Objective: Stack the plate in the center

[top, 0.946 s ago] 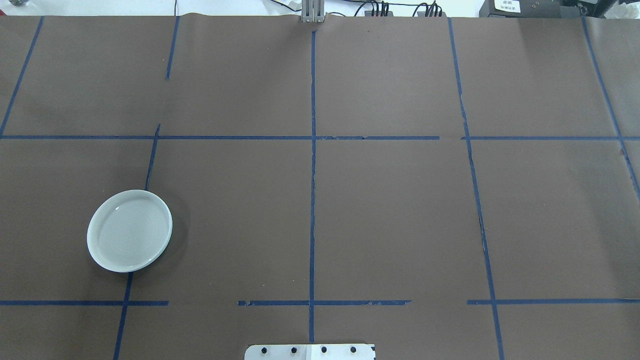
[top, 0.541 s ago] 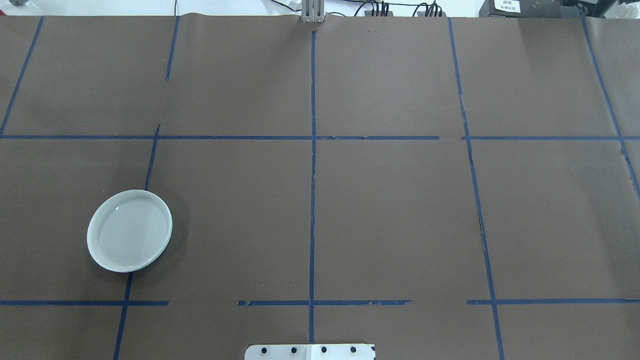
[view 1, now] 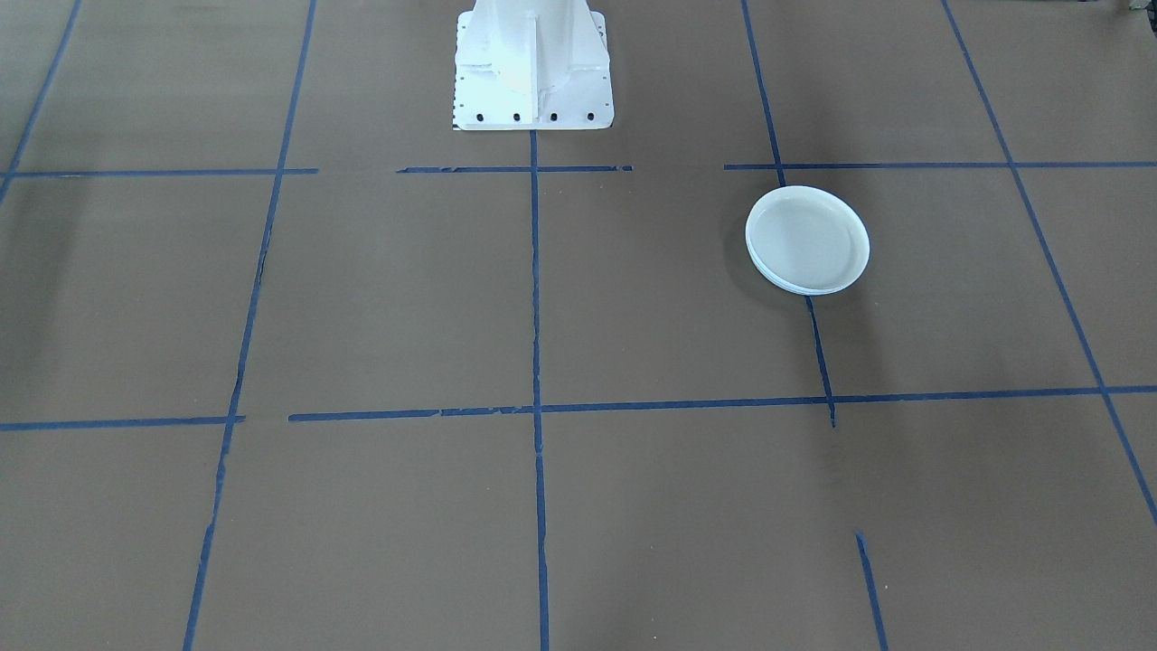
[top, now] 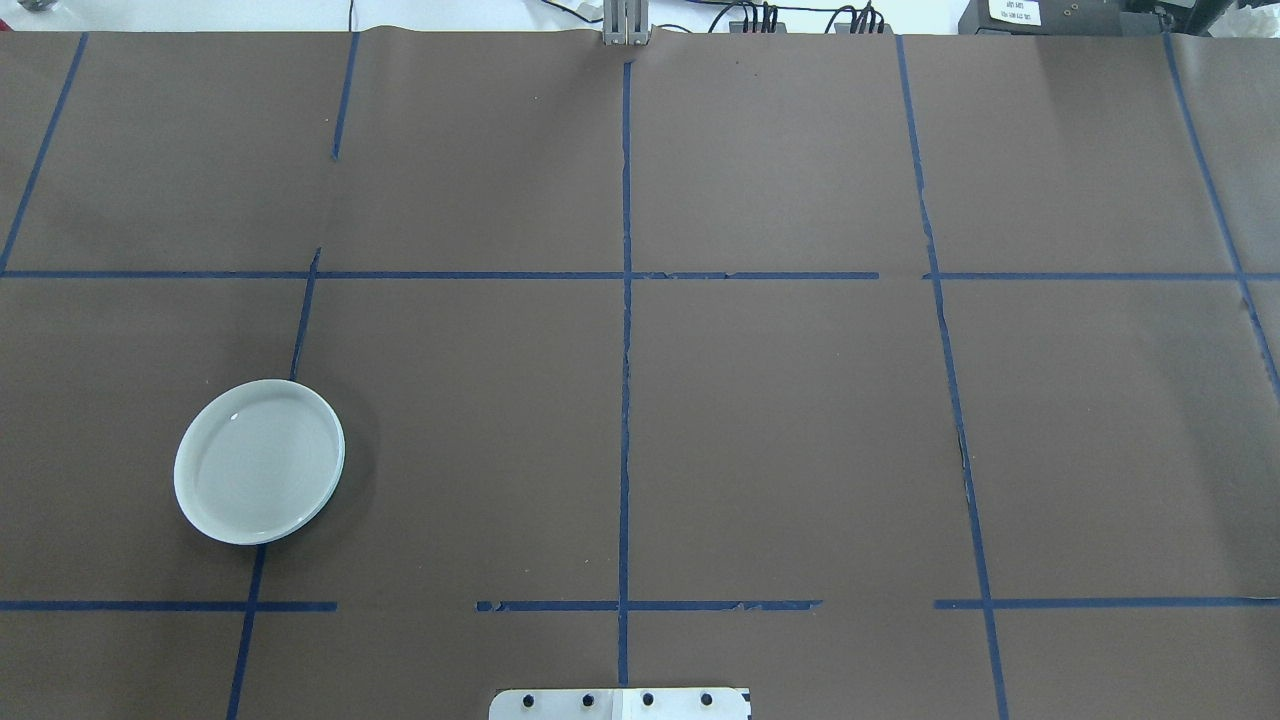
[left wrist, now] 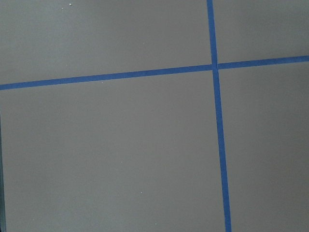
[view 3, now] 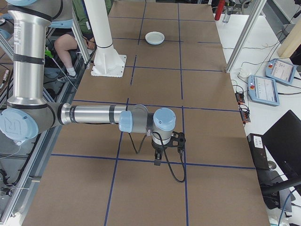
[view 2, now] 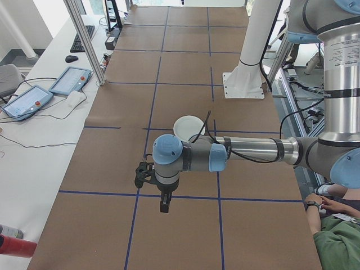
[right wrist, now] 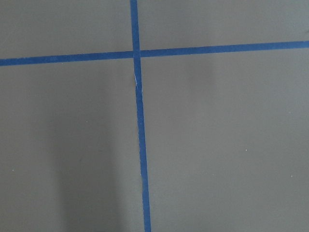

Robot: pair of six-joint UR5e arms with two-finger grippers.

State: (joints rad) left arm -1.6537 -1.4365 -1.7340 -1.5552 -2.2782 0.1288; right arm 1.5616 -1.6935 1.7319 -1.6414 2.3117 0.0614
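While neither arm reaches into the front-facing view, it shows the pale plate stack (view 1: 807,240) resting on the brown counter (view 1: 380,289) on the view's right, which is the robot's left side, straddling a blue tape line (view 1: 821,348) a short way out from the white pedestal base (view 1: 531,68); 2 rims seem to show at its near edge, so I judge it to be more than 1 plate, though I cannot count them. From overhead the same stack (top: 260,461) lies in the left half, well apart from the central tape cross, with faint concentric rings on its top face and no arm in sight. Looking along the counter from the robot's left end, the near left arm hangs high with the left pincer (view 2: 163,202) pointing down, and the stack (view 2: 188,127) lies beyond it, toward the pedestal; whether that pincer is spread or pressed together I cannot tell. From the right end, the right pincer (view 3: 158,160) hangs likewise, its state also not readable, and the stack (view 3: 154,37) sits far off at the other end. Both wrist cameras show only bare counter and tape. The left arm is clearly nearer, so the next reach looks to be its job.
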